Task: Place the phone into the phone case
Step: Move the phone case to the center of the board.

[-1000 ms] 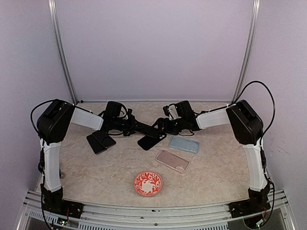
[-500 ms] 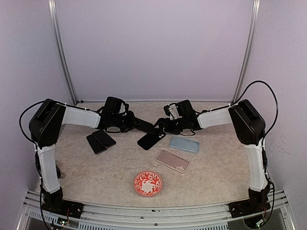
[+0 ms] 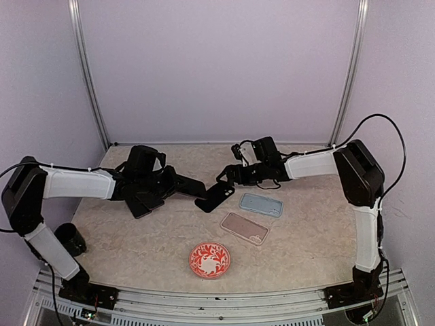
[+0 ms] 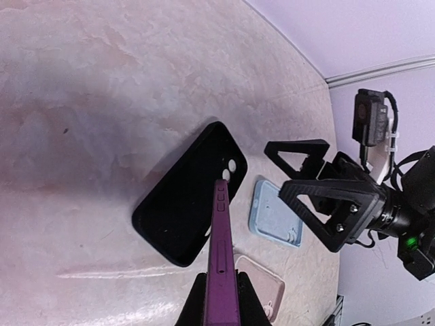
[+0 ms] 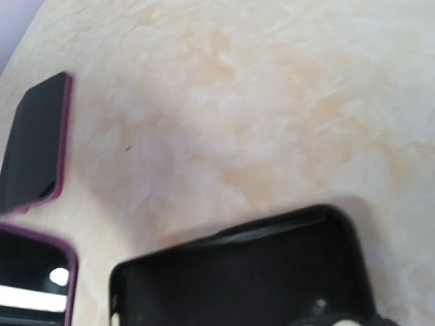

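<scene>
The phone [image 4: 221, 231], purple-edged, is seen edge-on with my left gripper [image 4: 222, 288] shut on its lower end. From above, the phone [image 3: 192, 186] sticks out rightward from the left gripper [image 3: 173, 183], its tip just left of the black phone case [image 3: 215, 196]. That case [image 4: 183, 204] lies flat, open side up, with the phone's tip by its left edge. My right gripper [image 3: 228, 176] stands open at the case's far end; its triangular fingers [image 4: 299, 151] are spread, with nothing between them. The right wrist view shows the case [image 5: 238, 272] close below.
A light blue case [image 3: 261, 204] and a pinkish clear case [image 3: 245, 227] lie right of the black one. A red patterned plate [image 3: 209, 259] sits near the front. Two dark phones [image 3: 139, 202] lie under the left arm. A black cup [image 3: 70, 239] stands at the far left.
The left arm has swung left and drawn back, pulling the held phone away from over the black case. The right gripper has shifted slightly back and stays open.
</scene>
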